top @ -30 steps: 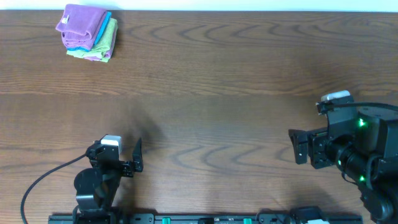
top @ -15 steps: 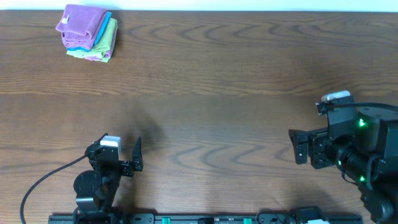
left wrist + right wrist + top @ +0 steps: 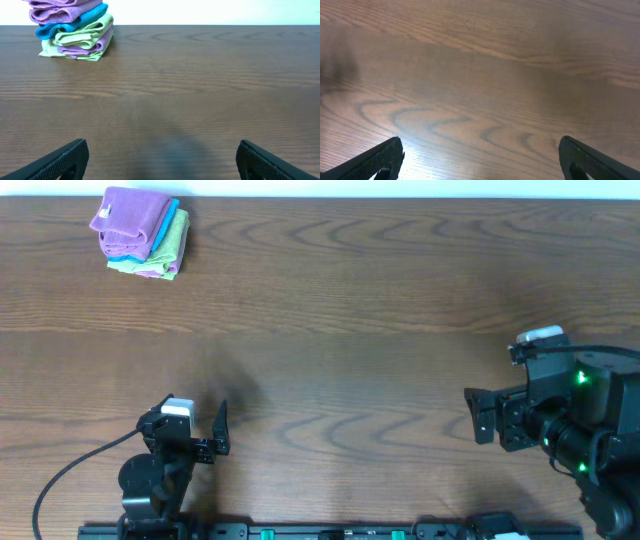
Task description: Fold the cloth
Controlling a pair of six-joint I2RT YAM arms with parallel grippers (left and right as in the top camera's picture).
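Note:
The cloth [image 3: 130,212] is a lilac fuzzy towel, lying folded on top of a small stack at the table's far left corner. In the left wrist view the cloth [image 3: 59,10] sits far off at the upper left. My left gripper [image 3: 187,430] is near the front edge, well short of the stack. It is open, with nothing between its fingers [image 3: 67,157]. My right gripper [image 3: 497,385] hovers at the right side of the table. It is open too, and only bare wood shows between its fingers [image 3: 382,160].
Under the lilac towel lie a bright blue folded cloth [image 3: 75,25] and a light green folded cloth [image 3: 80,39], with another lilac layer between the green folds. The wooden table [image 3: 350,330] ends just behind the stack. A black cable [image 3: 60,475] trails left of the left arm.

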